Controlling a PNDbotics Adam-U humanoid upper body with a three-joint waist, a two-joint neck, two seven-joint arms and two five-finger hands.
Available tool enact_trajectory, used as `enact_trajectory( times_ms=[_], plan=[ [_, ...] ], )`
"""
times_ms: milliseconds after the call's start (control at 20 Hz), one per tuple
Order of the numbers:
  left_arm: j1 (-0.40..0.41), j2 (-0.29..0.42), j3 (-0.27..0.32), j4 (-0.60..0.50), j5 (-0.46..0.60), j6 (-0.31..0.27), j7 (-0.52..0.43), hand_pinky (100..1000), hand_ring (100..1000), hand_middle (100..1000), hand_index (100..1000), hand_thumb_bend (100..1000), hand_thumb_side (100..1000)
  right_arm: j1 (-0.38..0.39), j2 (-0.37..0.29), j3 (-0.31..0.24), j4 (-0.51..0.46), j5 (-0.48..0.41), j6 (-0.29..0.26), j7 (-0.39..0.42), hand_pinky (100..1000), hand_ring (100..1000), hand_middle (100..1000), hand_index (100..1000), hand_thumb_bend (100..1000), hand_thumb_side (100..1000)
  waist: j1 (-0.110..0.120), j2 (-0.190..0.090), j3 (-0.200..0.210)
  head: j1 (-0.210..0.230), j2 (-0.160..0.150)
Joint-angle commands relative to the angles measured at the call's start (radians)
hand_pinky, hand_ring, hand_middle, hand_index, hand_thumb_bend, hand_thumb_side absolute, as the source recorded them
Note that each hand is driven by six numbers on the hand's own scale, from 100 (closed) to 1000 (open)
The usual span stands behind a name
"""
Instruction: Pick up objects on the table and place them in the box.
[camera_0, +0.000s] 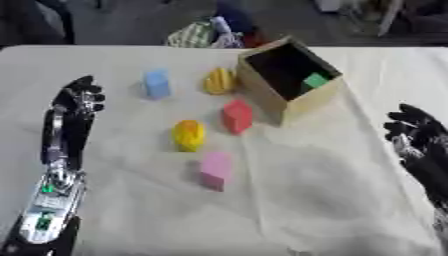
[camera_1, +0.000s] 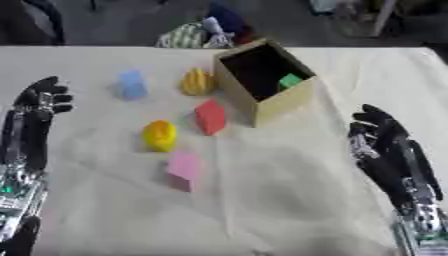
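Observation:
A wooden box (camera_0: 293, 95) stands upright on the white cloth, its dark opening facing up, with a green block (camera_0: 315, 80) inside. Left of it sit a yellow ridged piece (camera_0: 220, 80) and a light blue block (camera_0: 157, 83). A red block (camera_0: 236, 116) stands close to the box's front corner. Nearer me lie a yellow round piece (camera_0: 188, 134) and a pink block (camera_0: 215, 170). My left hand (camera_0: 80, 97) hovers at the left with relaxed fingers, holding nothing. My right hand (camera_1: 378, 134) hovers open at the right, apart from every block.
The table's far edge runs behind the box, with a striped bundle (camera_0: 201, 35) and dark shapes beyond it. The cloth (camera_0: 315, 200) is wrinkled between the pink block and my right hand.

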Motion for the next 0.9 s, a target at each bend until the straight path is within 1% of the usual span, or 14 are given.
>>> enact_trajectory(
  times_ms=[50, 150, 200, 300, 350, 400, 500, 600, 650, 700, 750, 800, 850, 900],
  plan=[
    [-0.037, 0.089, 0.001, -0.002, -0.002, 0.017, 0.001, 680, 666, 623, 798, 100, 651, -0.009, -0.008, 0.0, -0.019, 0.006, -0.001, 0.002, 777, 795, 780, 892, 100, 439, -0.01, -0.024, -0.003, 0.001, -0.003],
    [-0.079, 0.16, -0.008, 0.023, -0.013, 0.041, -0.001, 682, 669, 624, 801, 100, 619, -0.008, -0.01, 0.001, -0.017, 0.006, -0.001, 0.004, 777, 795, 780, 892, 100, 439, -0.009, -0.027, -0.005, 0.003, -0.003],
    [-0.102, 0.192, -0.013, 0.036, -0.025, 0.053, -0.004, 688, 675, 629, 806, 100, 588, -0.007, -0.01, 0.002, -0.017, 0.006, -0.001, 0.004, 777, 795, 780, 892, 100, 439, -0.008, -0.029, -0.007, 0.004, -0.003],
    [-0.16, 0.263, -0.024, 0.066, -0.07, 0.081, -0.021, 695, 684, 642, 813, 100, 551, -0.005, -0.01, 0.003, -0.016, 0.006, -0.001, 0.006, 777, 795, 780, 892, 100, 439, -0.008, -0.032, -0.01, 0.004, -0.003],
    [-0.195, 0.302, -0.034, 0.084, -0.097, 0.094, -0.037, 700, 689, 650, 820, 100, 577, -0.005, -0.01, 0.005, -0.016, 0.005, -0.001, 0.007, 777, 795, 779, 892, 100, 443, -0.008, -0.034, -0.013, 0.004, -0.003],
    [-0.23, 0.337, -0.045, 0.102, -0.123, 0.105, -0.058, 708, 697, 666, 832, 105, 506, -0.004, -0.01, 0.006, -0.015, 0.005, -0.001, 0.008, 777, 795, 779, 892, 100, 438, -0.007, -0.035, -0.015, 0.005, -0.003],
    [-0.305, 0.409, -0.071, 0.148, -0.188, 0.119, -0.115, 723, 710, 687, 844, 143, 456, -0.003, -0.012, 0.007, -0.014, 0.005, -0.001, 0.01, 777, 795, 779, 892, 100, 439, -0.006, -0.038, -0.02, 0.007, -0.003],
    [-0.396, 0.477, -0.11, 0.218, -0.254, 0.124, -0.198, 741, 723, 710, 861, 200, 437, -0.002, -0.012, 0.011, -0.013, 0.004, -0.001, 0.013, 777, 795, 779, 892, 100, 439, -0.003, -0.041, -0.028, 0.004, -0.003],
    [-0.448, 0.506, -0.134, 0.265, -0.293, 0.122, -0.251, 762, 740, 736, 877, 265, 415, -0.002, -0.013, 0.014, -0.012, 0.004, -0.001, 0.016, 777, 795, 780, 892, 100, 439, -0.002, -0.042, -0.033, 0.004, -0.003],
    [-0.496, 0.525, -0.155, 0.314, -0.337, 0.114, -0.305, 772, 746, 747, 885, 300, 404, -0.001, -0.013, 0.016, -0.012, 0.004, -0.001, 0.018, 777, 795, 779, 891, 100, 439, -0.002, -0.043, -0.036, 0.004, -0.003],
    [-0.547, 0.537, -0.178, 0.372, -0.387, 0.103, -0.365, 781, 753, 757, 892, 345, 388, -0.001, -0.013, 0.018, -0.011, 0.003, -0.001, 0.02, 777, 795, 779, 891, 100, 439, -0.001, -0.044, -0.042, 0.005, -0.003],
    [-0.596, 0.54, -0.199, 0.436, -0.436, 0.09, -0.427, 785, 757, 763, 894, 378, 383, 0.0, -0.013, 0.019, -0.01, 0.003, -0.001, 0.021, 777, 795, 779, 891, 100, 438, -0.001, -0.046, -0.046, 0.005, -0.003],
    [-0.643, 0.534, -0.218, 0.505, -0.482, 0.075, -0.491, 793, 762, 777, 901, 429, 369, 0.0, -0.014, 0.02, -0.009, 0.002, -0.001, 0.022, 777, 795, 779, 891, 100, 437, -0.001, -0.046, -0.05, 0.005, -0.003],
    [-0.687, 0.524, -0.232, 0.57, -0.529, 0.056, -0.551, 793, 762, 777, 901, 429, 369, 0.001, -0.015, 0.021, -0.007, 0.002, 0.0, 0.023, 777, 795, 779, 891, 100, 437, -0.001, -0.047, -0.052, 0.004, -0.003]
  ],
)
